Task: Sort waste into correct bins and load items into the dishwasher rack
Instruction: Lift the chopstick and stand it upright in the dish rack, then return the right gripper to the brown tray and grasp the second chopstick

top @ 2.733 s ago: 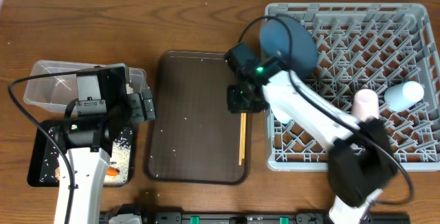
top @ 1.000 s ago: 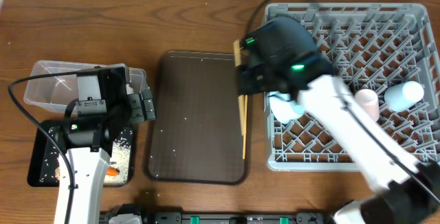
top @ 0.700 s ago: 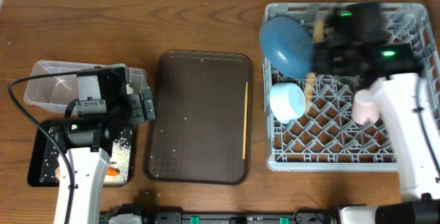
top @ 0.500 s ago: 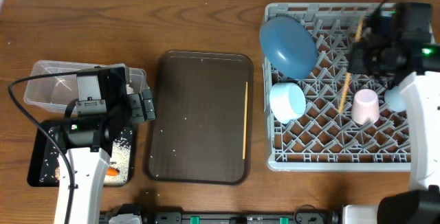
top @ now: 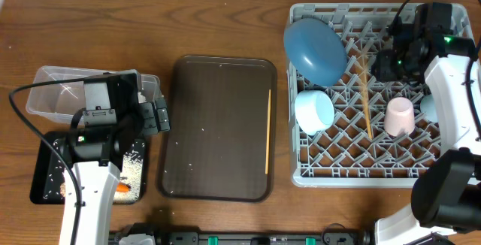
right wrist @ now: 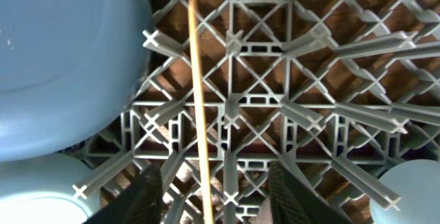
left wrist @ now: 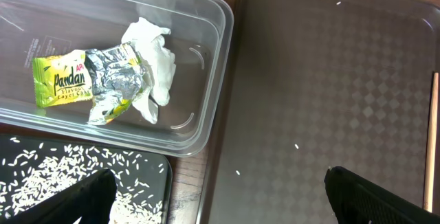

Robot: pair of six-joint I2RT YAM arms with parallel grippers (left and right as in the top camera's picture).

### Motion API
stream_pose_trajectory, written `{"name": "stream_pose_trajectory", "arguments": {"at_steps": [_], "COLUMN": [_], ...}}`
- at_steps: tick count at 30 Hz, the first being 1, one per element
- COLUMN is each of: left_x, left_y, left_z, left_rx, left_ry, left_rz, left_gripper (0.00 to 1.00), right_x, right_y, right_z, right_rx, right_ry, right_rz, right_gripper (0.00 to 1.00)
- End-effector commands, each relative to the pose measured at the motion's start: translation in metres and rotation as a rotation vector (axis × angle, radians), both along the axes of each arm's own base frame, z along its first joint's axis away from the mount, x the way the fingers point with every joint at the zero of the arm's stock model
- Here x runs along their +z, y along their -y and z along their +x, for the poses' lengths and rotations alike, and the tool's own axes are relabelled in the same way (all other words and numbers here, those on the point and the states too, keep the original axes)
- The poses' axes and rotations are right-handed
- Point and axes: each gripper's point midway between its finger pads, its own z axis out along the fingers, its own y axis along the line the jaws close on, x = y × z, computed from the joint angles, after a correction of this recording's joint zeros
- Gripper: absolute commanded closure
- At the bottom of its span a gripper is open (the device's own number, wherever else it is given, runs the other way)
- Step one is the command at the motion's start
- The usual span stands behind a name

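One wooden chopstick (top: pixel 363 87) lies on the pegs of the grey dishwasher rack (top: pixel 361 176). My right gripper (top: pixel 392 61) hovers over it, open; in the right wrist view the chopstick (right wrist: pixel 199 100) runs between the spread fingers (right wrist: pixel 216 200), untouched. The blue plate (top: pixel 314 49), bowl (top: pixel 314 110), pink cup (top: pixel 400 116) and light blue cup (top: pixel 430 108) are in the rack. A second chopstick (top: pixel 267 132) lies on the brown tray (top: pixel 218 72). My left gripper (left wrist: pixel 220 203) is open and empty between the black tray (top: pixel 41 177) and the brown tray.
The clear tub (left wrist: pixel 206 124) holds the yellow-green wrapper (left wrist: pixel 75 80) and white tissue (left wrist: pixel 155 62). The black tray holds rice (left wrist: pixel 82 172) and an orange carrot (top: pixel 122 189). A few rice grains lie on the brown tray.
My right gripper carried one chopstick from the brown tray over to the rack, then opened; the chopstick now lies on the pegs. The left arm has not moved.
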Motion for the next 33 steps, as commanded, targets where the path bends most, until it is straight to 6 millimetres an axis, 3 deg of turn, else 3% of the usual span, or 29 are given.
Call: {"name": "stream_pose_trajectory", "arguments": {"at_steps": [1,4,7,9,13,18,22,25,29,33], "left_x": [0.008,0.008,0.008,0.008,0.008,0.008,0.008,0.008,0.008,0.008], "left_y": [0.000,0.000,0.000,0.000,0.000,0.000,0.000,0.000,0.000,0.000], "left_z": [0.003,0.003,0.003,0.003,0.003,0.003,0.003,0.003,0.003,0.003], "left_rx": [-0.012,-0.012,-0.012,-0.012,-0.012,-0.012,-0.012,-0.012,-0.012,-0.012], "left_ry": [0.020,0.020,0.020,0.019,0.020,0.020,0.019,0.020,0.020,0.020], "left_rz": [0.006,0.006,0.006,0.006,0.006,0.006,0.006,0.006,0.006,0.006], "left_gripper": [0.03,0.02,0.02,0.02,0.02,0.02,0.02,0.02,0.02,0.02], "right_x": [0.029,0.058,0.088,0.095,0.082,0.029,-0.023,-0.057,-0.088,-0.107], "right_y": [-0.023,-0.065,-0.127,-0.163,-0.229,-0.277,-0.304,-0.313,-0.304,-0.295], "right_z": [0.004,-0.002,-0.019,-0.031,-0.057,-0.082,-0.096,-0.101,-0.099,-0.096], "right_rx": [0.046,0.110,0.212,0.242,0.270,0.134,0.110,0.116,0.060,0.016], "right_ry": [0.066,0.122,0.168,0.164,0.098,-0.013,-0.117,-0.193,-0.261,-0.313], "right_rz": [0.020,0.117,0.240,0.274,0.260,0.151,0.081,0.055,0.013,0.008], "right_gripper": [0.54,0.53,0.54,0.56,0.56,0.57,0.62,0.58,0.57,0.58]}}
